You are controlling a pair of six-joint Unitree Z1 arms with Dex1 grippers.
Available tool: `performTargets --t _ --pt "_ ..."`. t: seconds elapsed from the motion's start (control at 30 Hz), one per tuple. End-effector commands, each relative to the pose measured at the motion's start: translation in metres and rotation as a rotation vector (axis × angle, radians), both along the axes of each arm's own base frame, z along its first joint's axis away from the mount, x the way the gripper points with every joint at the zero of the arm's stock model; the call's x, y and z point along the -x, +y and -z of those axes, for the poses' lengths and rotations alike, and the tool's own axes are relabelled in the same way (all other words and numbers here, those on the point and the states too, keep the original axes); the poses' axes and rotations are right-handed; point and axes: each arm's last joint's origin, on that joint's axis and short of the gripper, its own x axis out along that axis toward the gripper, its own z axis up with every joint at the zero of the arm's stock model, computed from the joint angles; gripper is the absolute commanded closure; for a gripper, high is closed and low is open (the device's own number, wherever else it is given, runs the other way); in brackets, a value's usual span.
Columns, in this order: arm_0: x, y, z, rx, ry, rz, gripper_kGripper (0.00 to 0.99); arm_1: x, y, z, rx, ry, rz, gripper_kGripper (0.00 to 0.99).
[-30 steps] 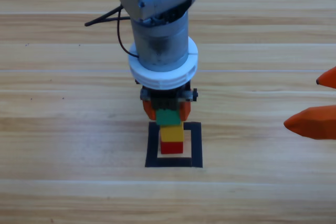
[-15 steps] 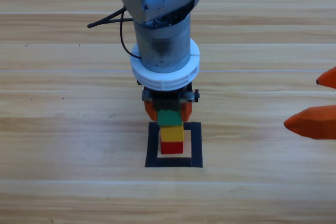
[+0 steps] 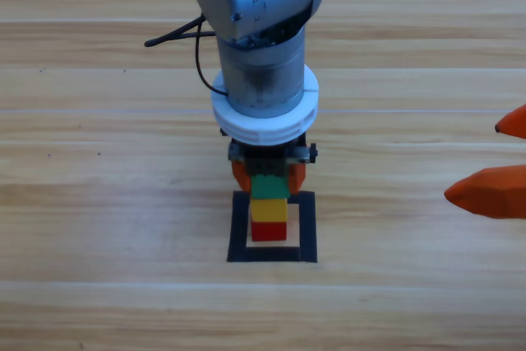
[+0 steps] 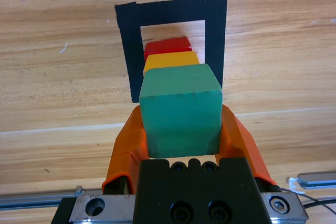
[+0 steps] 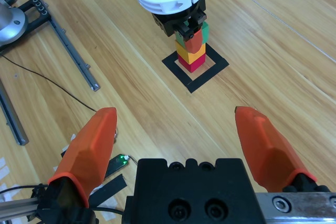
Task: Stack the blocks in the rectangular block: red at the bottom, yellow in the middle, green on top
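Atop the stack: green (image 4: pixel 181 109) is sitting on yellow (image 4: pixel 171 60), or just over it; contact is not showing clearly.
Stack below: yellow is resting on red (image 4: pixel 168 45), both standing inside the rectangular block (image 3: pixel 307 228), nearer its left edge in the high view.
Left gripper (image 4: pixel 182 129): jaws are clamping green by two opposite side faces, low on the cube, the top face showing free in the left wrist view.
Handling, judged: cubes are looking light, stiff and matte, so a modest squeeze is holding; smooth flat faces are offering good purchase only when the jaws are meeting them square.
Where to hold, judged: mid-height on opposing faces is keeping green level; a corner grip is likely tilting it.
Risk, judged: the tower is narrow, so any sideways drag while the jaws are parting is threatening to topple it.
Right gripper (image 5: pixel 181 140): waiting well apart at the right edge of the tabletop (image 3: pixel 99 203), jaws spread wide, holding nothing.
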Motion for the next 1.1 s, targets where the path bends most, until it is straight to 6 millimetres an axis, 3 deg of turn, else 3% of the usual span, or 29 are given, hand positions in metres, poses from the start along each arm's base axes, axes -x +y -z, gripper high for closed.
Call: performTargets --t 0.03,0.1,0.2,0.4,0.47,0.67,0.73,0.8,0.9,1.0,1.1 --pt "0.005 -0.015 0.029 -0.064 0.031 0.021 0.962 0.003 0.004 0.016 0.059 0.021 -0.012 0.002" --pt "0.005 -0.015 0.03 -0.068 0.031 0.022 0.926 0.003 0.004 0.016 0.06 0.021 -0.011 0.002" --pt "0.005 -0.015 0.032 -0.074 0.033 0.02 0.784 0.003 0.005 0.016 0.062 0.021 -0.012 0.002" --pt "0.006 -0.012 0.026 -0.067 0.024 0.018 0.303 0.002 0.005 0.017 0.064 0.02 -0.013 0.002" --pt "0.007 -0.011 0.024 -0.067 0.023 0.015 0.205 0.002 0.007 0.017 0.068 0.023 -0.014 0.002" --pt "0.009 -0.008 0.016 -0.055 0.012 0.017 0.143 0.0 0.01 0.018 0.074 0.026 -0.014 0.002" --pt "0.01 -0.008 0.009 -0.042 -0.002 0.016 0.08 0.0 0.01 0.018 0.074 0.026 -0.014 0.002" --pt "0.013 -0.008 -0.012 -0.007 -0.053 0.019 0.011 0.0 0.01 0.019 0.076 0.028 -0.013 0.002" --pt "0.03 0.002 -0.076 0.093 -0.194 0.047 0.0 0.0 0.01 0.019 0.076 0.028 -0.013 0.002" --pt "0.058 0.028 -0.143 0.198 -0.34 0.089 0.001 0.0 0.01 0.018 0.074 0.028 -0.013 0.002" --pt "0.097 0.059 -0.182 0.234 -0.452 0.126 0.001 0.0 0.01 0.019 0.076 0.028 -0.013 0.002"
